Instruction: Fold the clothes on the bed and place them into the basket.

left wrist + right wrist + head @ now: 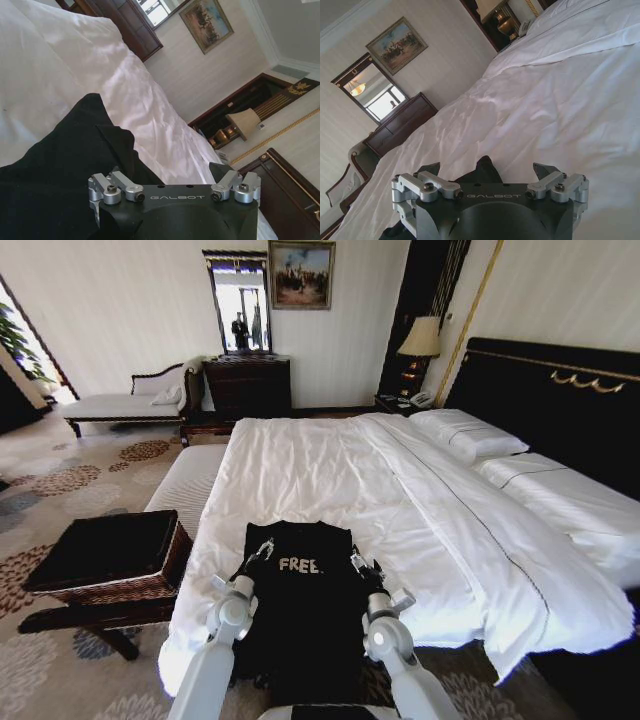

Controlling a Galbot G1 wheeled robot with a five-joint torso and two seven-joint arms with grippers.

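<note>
Daylight floods the room from the far left, where a bright opening blows out to white, and the mirror (240, 305) above the dresser glares with the same light. The white duvet of the bed (420, 510) is evenly lit, its creases throwing soft grey shadows. The black T-shirt (300, 600) near the bed's foot edge reads as a dark mass with legible pale lettering. The head view bows straight lines towards its corners. Both wrist views are sharp.

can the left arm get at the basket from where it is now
Probably yes: the basket sits on the robot's left beside the bed, nothing between it and the left gripper, now at the T-shirt.
</note>
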